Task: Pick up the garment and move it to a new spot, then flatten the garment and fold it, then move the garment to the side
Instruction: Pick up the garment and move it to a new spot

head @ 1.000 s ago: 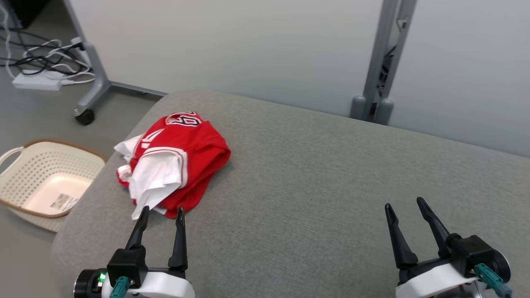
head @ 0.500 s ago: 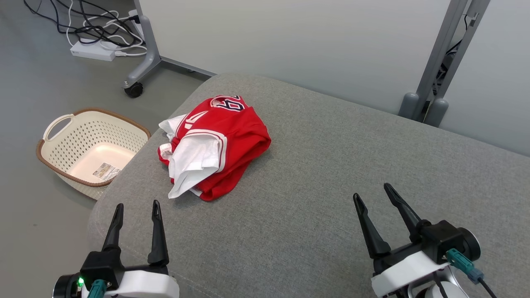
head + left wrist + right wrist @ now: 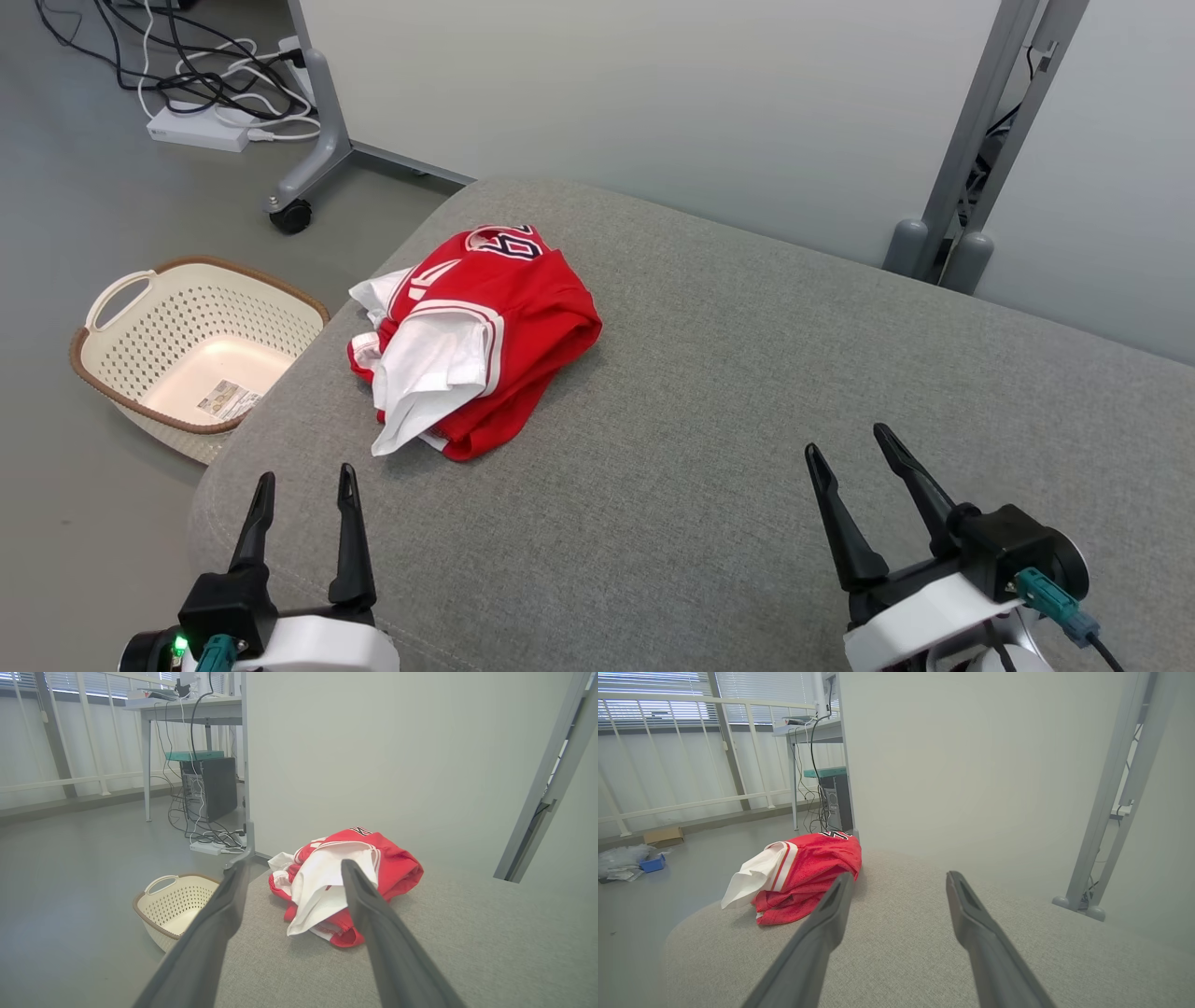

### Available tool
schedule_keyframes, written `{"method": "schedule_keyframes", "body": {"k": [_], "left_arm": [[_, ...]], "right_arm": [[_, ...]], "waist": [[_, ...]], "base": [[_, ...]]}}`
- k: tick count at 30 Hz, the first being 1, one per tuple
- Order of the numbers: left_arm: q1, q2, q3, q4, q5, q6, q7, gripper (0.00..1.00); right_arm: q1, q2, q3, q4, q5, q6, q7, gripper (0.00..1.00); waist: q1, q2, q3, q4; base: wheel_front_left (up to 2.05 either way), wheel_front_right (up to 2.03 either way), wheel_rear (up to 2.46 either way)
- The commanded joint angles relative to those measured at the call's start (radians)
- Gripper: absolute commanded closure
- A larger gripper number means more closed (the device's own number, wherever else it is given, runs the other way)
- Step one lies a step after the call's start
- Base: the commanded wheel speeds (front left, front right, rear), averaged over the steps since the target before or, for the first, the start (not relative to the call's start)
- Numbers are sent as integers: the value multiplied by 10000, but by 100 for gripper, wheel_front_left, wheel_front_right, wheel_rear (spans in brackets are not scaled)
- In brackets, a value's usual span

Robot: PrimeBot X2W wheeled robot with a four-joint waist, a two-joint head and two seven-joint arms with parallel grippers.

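1. Since the garment (image 3: 476, 341) lies in a crumpled red-and-white heap at the far left corner of the cushion (image 3: 747, 392), nothing of the task looks done. It has yet to be lifted, moved, flattened, folded and set aside.
2. A basket (image 3: 280, 322) stands on the floor just off the cushion's left edge, empty of clothing.
3. The left arm (image 3: 280, 639) hovers over the cushion's near left corner. Its jaws are spread and empty, pointing towards the heap, which lies near but untouched.
4. The right arm (image 3: 943, 607) hangs over the cushion's near right part, jaws likewise released and holding nothing, well apart from the garment.
5. The first pick-up seems the step in hand, and the left arm is better placed for it.
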Motion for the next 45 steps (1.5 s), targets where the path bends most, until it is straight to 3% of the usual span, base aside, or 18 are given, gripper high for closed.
{"method": "schedule_keyframes", "body": {"k": [1, 6, 10, 16, 20, 26, 33, 40, 45], "left_arm": [[-103, 46, 92, 77, -16, -88, -13, 0], [-334, 46, 262, 195, -308, -412, -13, 0], [-868, 49, 387, 494, -129, -1129, -13, 0], [-2469, 84, 1296, 910, -336, -2323, -7, 0], [-3913, 618, 1475, 1794, -503, -2753, -7, 0], [-6140, 1982, 12, 3896, -1847, -2897, 1036, 0], [-7796, 3490, -1958, 5379, -3793, -2882, 3629, 0], [-8467, 4460, -3396, 5549, -5575, -2883, 5515, 0], [-8874, 4943, -4192, 5825, -6049, -2884, 6219, 0]], "right_arm": [[189, -65, -95, -60, -43, -3, -8, 0], [501, -65, -353, -237, -233, -3, -7, 0], [790, -59, -728, -357, -410, -3, -7, 0], [399, -77, -612, -752, -1101, -3, -7, 0], [29, -84, -639, -773, -1552, -3, -8, 0], [-662, -160, -463, -824, -1683, -3, -6, 0], [-1193, -177, -359, -946, -1920, -3, -6, 0], [-1362, -126, -332, -911, -1952, -3, -8, 0], [-1464, -114, -321, -908, -2026, -3, -8, 0]], "waist": [[0, -1, -49, -38], [0, -1, -78, -57], [0, -1, -14, -28], [0, -1, 1036, -653], [0, -1, 1760, -1121], [0, -1, 2723, -1872], [0, -1, 3484, -2563], [0, -1, 3900, -2996], [0, -1, 4093, -3092]], "base": [[0, 0, 0], [0, 0, 0], [0, 0, 0], [0, 0, 0], [0, 0, 0], [0, 0, 0], [0, 0, 0], [0, 0, 0], [0, 0, 0]]}}
